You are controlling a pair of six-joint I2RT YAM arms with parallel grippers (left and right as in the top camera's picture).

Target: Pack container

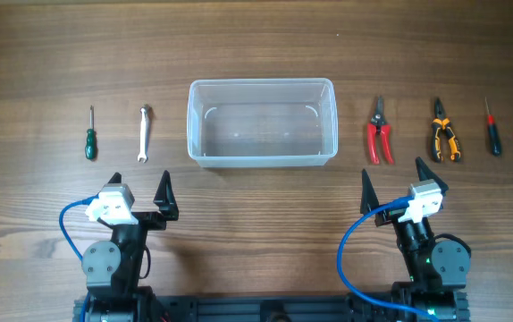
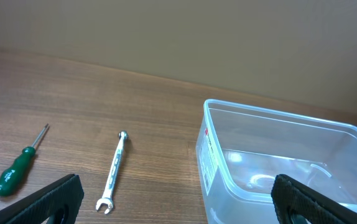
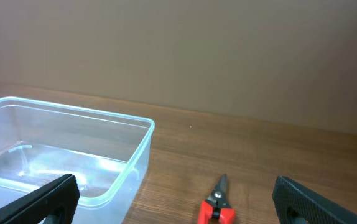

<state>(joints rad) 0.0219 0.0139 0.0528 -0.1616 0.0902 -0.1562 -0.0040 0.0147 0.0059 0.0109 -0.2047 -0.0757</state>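
The container point(image 1: 262, 83) is a clear plastic rectangular bin with rounded corners and a thick rim. It stands upright midway between the left and right edges of the tabletop point(image 1: 256, 36). The tabletop is brown wood with a streaked grain that shows through the bin's glossy walls and floor. The bin's interior is bare. In the left wrist view a white label point(image 2: 206, 152) is stuck on its left end wall.

Toward the left edge lie two slim tools, well apart from the bin. The green-handled screwdriver point(image 1: 89, 134) has a thin metal shaft. Between it and the bin is the wrench point(image 1: 145, 134), bright polished steel with an open jaw at its near end.

Toward the right edge lie three more in a row. Nearest the bin are the red-handled cutters point(image 1: 379, 134), with short grey blades. Next are the orange-and-black pliers point(image 1: 444, 139), and last is the dark screwdriver point(image 1: 492, 134), with a red collar and a fine shaft.

The left gripper point(image 1: 139, 179) and right gripper point(image 1: 392, 170) hover nearer the front edge than the tools. Each has matte black, pointed fingers spread wide apart, gripping nothing.
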